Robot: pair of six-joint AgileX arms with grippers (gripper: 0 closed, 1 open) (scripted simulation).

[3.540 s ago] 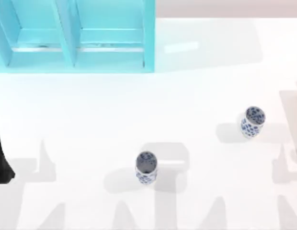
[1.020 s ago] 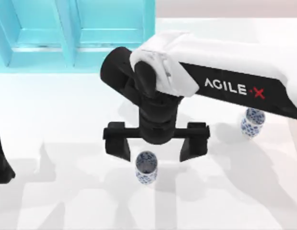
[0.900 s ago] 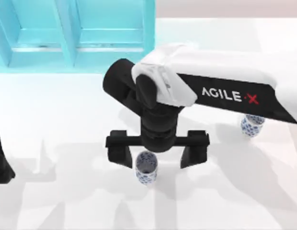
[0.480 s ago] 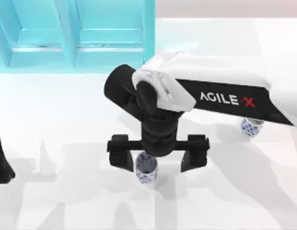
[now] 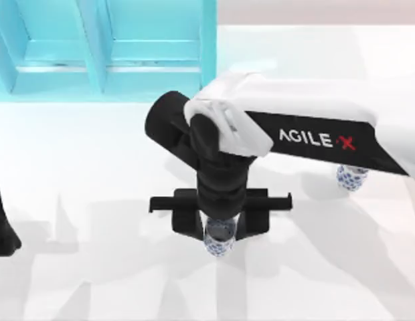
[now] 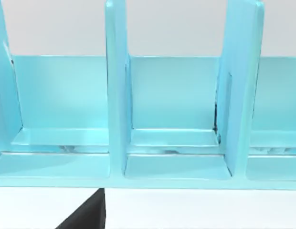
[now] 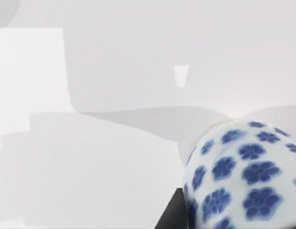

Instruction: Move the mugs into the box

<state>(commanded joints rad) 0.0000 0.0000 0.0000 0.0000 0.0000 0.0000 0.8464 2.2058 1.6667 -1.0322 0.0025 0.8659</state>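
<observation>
White table (image 5: 94,167); turquoise box (image 5: 107,53) at far left edge, one mug (image 5: 219,241) near front centre, second mug (image 5: 350,178) well apart at right

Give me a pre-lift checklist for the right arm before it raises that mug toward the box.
1. Right hand closed around the near mug: ok, fingers drawn in against both sides.
2. Mug upright in the grip: ok, most of it shows below the wrist, rim up.
3. Second mug standing clear of the hand: ok, it stands apart on the table's right, partly under the arm.
4. Box compartments free to receive a mug: ok, those visible hold nothing.
5. Left arm out of the path: ok, parked at the table's left edge.
</observation>
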